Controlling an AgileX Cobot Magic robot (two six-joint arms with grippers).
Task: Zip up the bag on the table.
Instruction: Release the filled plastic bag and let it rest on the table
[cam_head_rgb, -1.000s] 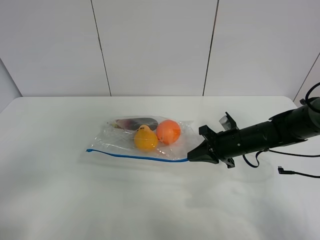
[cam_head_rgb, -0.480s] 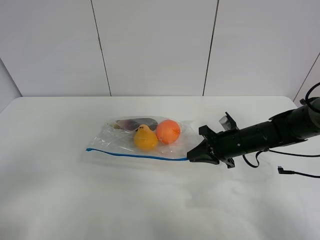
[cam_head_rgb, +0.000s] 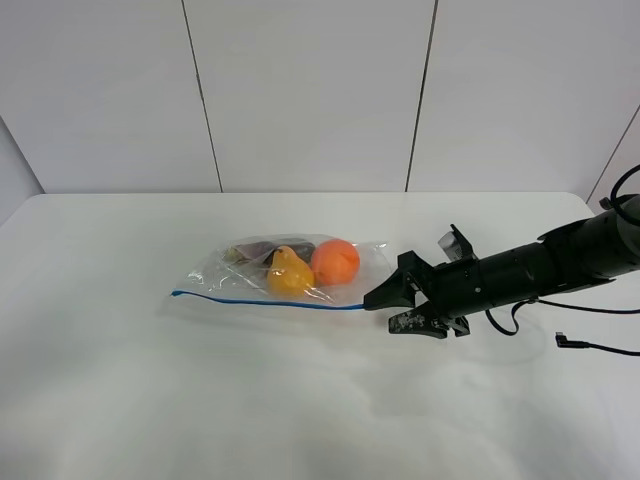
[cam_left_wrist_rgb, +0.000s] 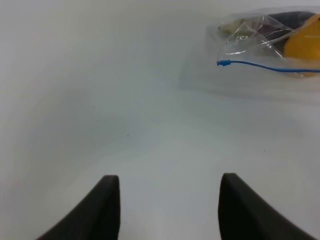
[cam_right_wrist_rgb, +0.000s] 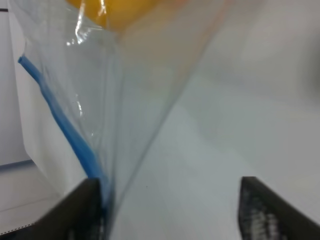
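Where the large plain white matte table (cam_head_rgb: 150, 400) meets a pale panelled wall (cam_head_rgb: 300, 90), the clear crinkly plastic zip bag (cam_head_rgb: 285, 272) lies near the middle, its thin blue zip strip (cam_head_rgb: 265, 301) along the near edge. Bare tabletop spreads left and near. The right gripper (cam_head_rgb: 392, 309) stands with jaws parted at the strip's right end. The left gripper (cam_left_wrist_rgb: 165, 200) hangs open, well apart.

I'm viewing the table (cam_head_rgb: 120, 400) from high in front; both wrist cameras are sharing the bag (cam_left_wrist_rgb: 265, 45), mine on the right pressing closest.
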